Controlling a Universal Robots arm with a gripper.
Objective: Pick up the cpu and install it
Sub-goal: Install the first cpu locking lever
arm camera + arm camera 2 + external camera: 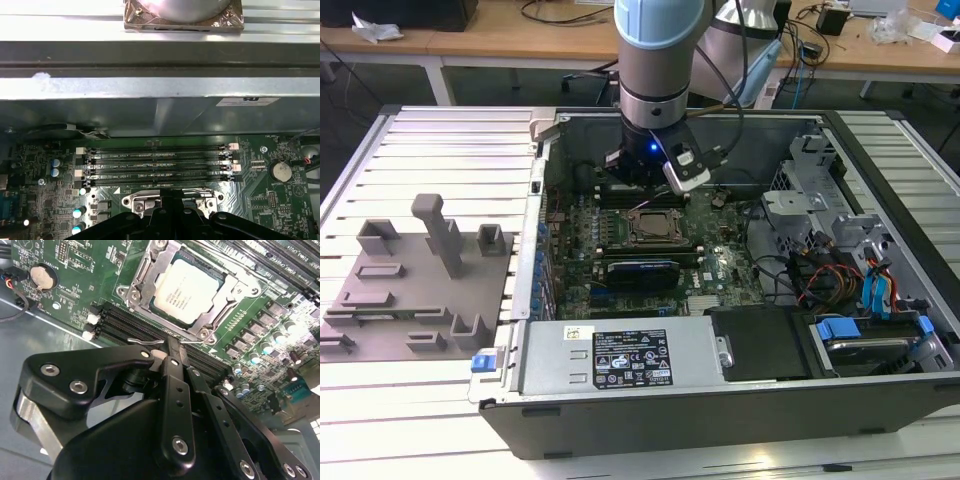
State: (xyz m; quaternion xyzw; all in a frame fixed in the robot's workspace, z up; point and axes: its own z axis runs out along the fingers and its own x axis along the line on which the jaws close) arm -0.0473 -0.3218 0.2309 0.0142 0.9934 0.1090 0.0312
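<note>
gripper [172, 347]: fingers pressed together, holding nothing, just beside the socket edge | cpu [186, 286]: seated flat in the motherboard [75, 270] socket inside the open computer case [720, 400] | grey fixture blocks [420, 275]: on counter, well apart

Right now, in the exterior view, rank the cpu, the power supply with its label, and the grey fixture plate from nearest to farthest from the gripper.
1. The cpu, seated in its socket just below the gripper.
2. The power supply, along the case's front edge.
3. The grey fixture plate, outside the case at the exterior view's left.
</note>
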